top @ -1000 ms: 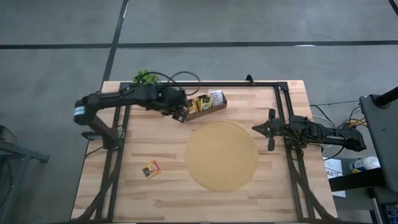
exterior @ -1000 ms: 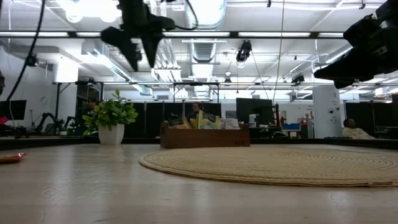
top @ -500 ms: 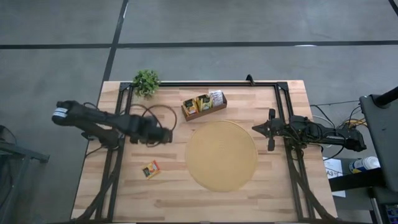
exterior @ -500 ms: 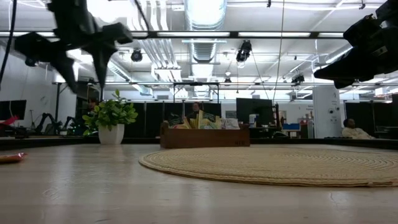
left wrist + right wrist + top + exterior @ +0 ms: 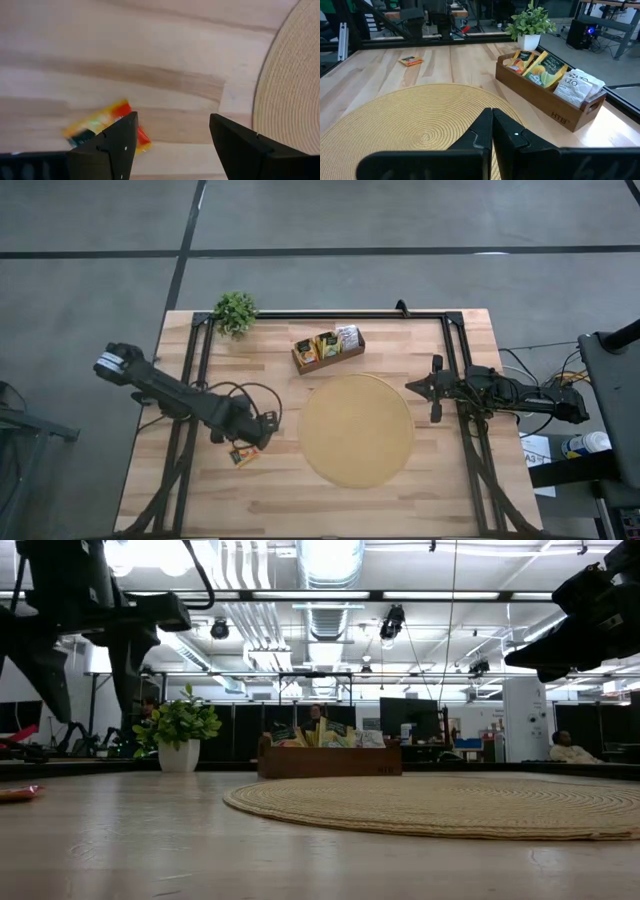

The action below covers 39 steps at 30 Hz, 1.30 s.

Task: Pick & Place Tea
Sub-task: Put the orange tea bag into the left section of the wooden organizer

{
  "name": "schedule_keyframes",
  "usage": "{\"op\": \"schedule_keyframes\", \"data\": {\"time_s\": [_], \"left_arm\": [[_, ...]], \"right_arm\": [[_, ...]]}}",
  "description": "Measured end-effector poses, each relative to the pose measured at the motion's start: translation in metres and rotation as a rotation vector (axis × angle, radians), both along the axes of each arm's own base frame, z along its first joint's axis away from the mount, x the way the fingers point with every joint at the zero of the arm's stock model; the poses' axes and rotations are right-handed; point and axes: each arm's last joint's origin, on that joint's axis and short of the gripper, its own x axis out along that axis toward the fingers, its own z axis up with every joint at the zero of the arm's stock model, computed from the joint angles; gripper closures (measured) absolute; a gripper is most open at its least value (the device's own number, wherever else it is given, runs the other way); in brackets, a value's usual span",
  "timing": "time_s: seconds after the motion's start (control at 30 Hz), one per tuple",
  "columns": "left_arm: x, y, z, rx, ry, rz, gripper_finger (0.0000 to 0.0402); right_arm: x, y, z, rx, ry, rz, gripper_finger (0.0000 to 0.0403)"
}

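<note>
Mostly done, by the look of it: tray (image 5: 328, 348) at the far side of the surface (image 5: 400, 500) already holds sachets upright in all three slots. One loose sachet (image 5: 243, 452) left, flat on the wood just beside the mat (image 5: 356, 430), on the left arm's side, well apart from the tray. Left end effector (image 5: 262, 427) poised over that sachet, fingers (image 5: 110, 147) spread, nothing between them yet; sachet partly under one finger in the wrist view, contact not confirmable. Right end effector (image 5: 414, 387) parked at the mat's right edge, closed, empty. Remaining: grab the last sachet, drop into a slot. Sachet near-square, so long axis weak; sits rotated, edges diagonal to the surface edges, orange-red end toward the mat.
</note>
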Motion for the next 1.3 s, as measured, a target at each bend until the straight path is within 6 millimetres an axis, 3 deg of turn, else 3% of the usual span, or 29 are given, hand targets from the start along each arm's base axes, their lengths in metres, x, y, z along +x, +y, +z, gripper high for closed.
{"op": "schedule_keyframes", "data": {"time_s": [0.5, 0.87, 1.3], "left_arm": [[0.014, -0.031, -0.037, -0.143, 0.145, 0.033, 0.0161], [0.002, -0.026, -0.058, -0.148, 0.217, 0.063, 0.0161], [-0.001, -0.019, -0.088, -0.201, 0.168, 0.061, 0.0168]], "right_arm": [[0.000, 0.000, 0.000, 0.000, 0.000, 0.000, 0.0394], [0.000, 0.000, 0.000, 0.000, 0.000, 0.000, 0.0394], [0.000, 0.000, 0.000, 0.000, 0.000, 0.000, 0.0394]]}}
